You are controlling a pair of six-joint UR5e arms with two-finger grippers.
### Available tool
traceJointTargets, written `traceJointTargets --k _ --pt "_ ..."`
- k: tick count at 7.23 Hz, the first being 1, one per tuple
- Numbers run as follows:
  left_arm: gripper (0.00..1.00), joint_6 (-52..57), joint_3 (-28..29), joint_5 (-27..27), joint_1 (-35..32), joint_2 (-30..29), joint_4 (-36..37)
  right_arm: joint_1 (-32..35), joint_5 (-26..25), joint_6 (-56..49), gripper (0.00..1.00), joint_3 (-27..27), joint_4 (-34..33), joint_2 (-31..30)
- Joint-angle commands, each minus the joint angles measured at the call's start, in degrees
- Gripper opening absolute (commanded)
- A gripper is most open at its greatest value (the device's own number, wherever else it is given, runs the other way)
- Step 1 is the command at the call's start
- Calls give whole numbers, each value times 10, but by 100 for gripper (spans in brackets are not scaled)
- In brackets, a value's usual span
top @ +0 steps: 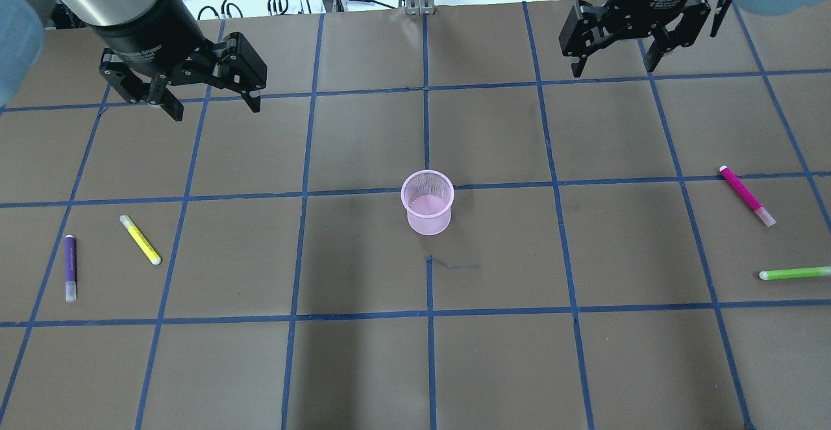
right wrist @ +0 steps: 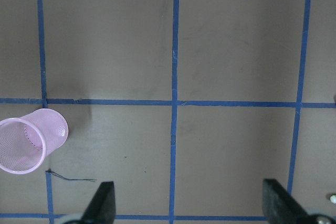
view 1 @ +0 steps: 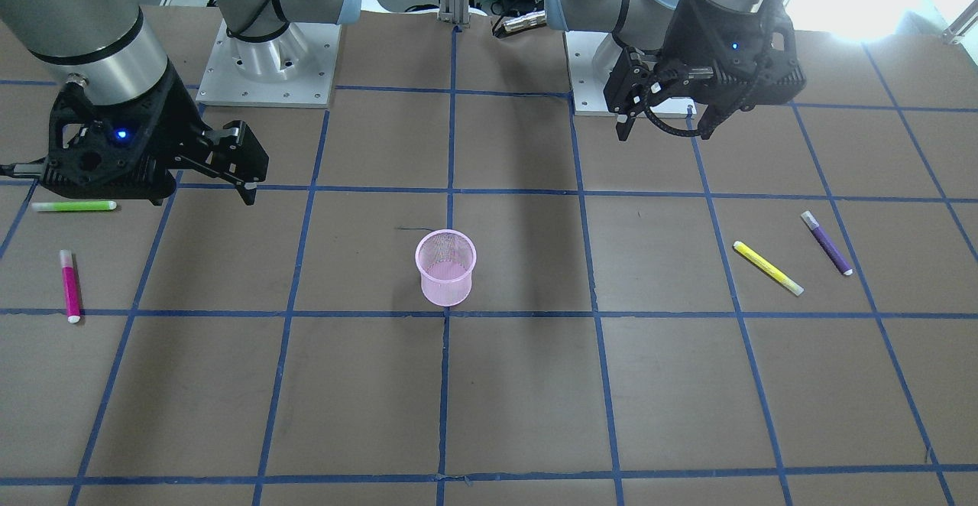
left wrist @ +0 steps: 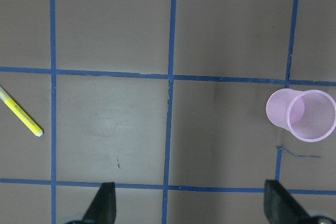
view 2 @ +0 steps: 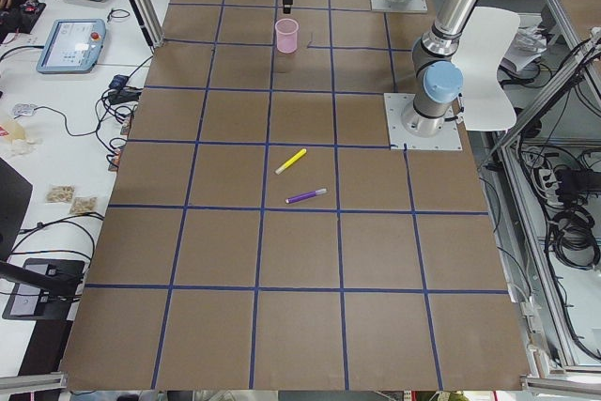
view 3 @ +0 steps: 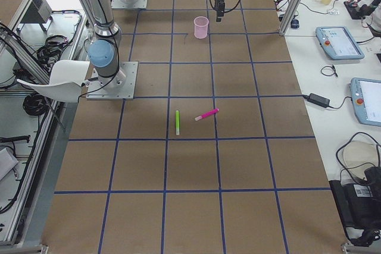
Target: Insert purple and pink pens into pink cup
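The pink mesh cup (top: 426,202) stands upright and empty at the table's middle; it also shows in the front view (view 1: 445,267). The purple pen (top: 70,267) lies flat on the robot's left side, also seen in the front view (view 1: 826,242). The pink pen (top: 746,196) lies flat on the robot's right side, also seen in the front view (view 1: 69,286). My left gripper (top: 211,102) is open and empty, held above the table far from the purple pen. My right gripper (top: 612,69) is open and empty, high above the far right.
A yellow pen (top: 140,240) lies close to the purple pen. A green pen (top: 795,273) lies near the pink pen at the right edge. The left wrist view shows the cup (left wrist: 301,115) and the yellow pen (left wrist: 21,119). Blue tape lines grid the brown table.
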Motion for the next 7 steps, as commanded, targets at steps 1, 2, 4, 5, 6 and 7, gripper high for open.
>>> traceJointTargets --k 1,2,4,5,6,7 --pt "100 -1 1 0 1 1 -3 0 0 -2 100 0 0 1" --pt "100 -1 1 0 3 1 -3 0 0 4 100 0 0 0" --pt "100 -1 1 0 4 1 -2 1 -5 -7 100 4 1 -1" --pt "100 -4 2 -3 7 0 0 -3 -2 -18 100 8 -3 1" --pt "100 -5 1 -4 29 -1 0 -4 -5 -37 100 10 -4 2" --pt "100 -13 0 -4 42 -1 0 -25 -7 -73 100 11 -4 4"
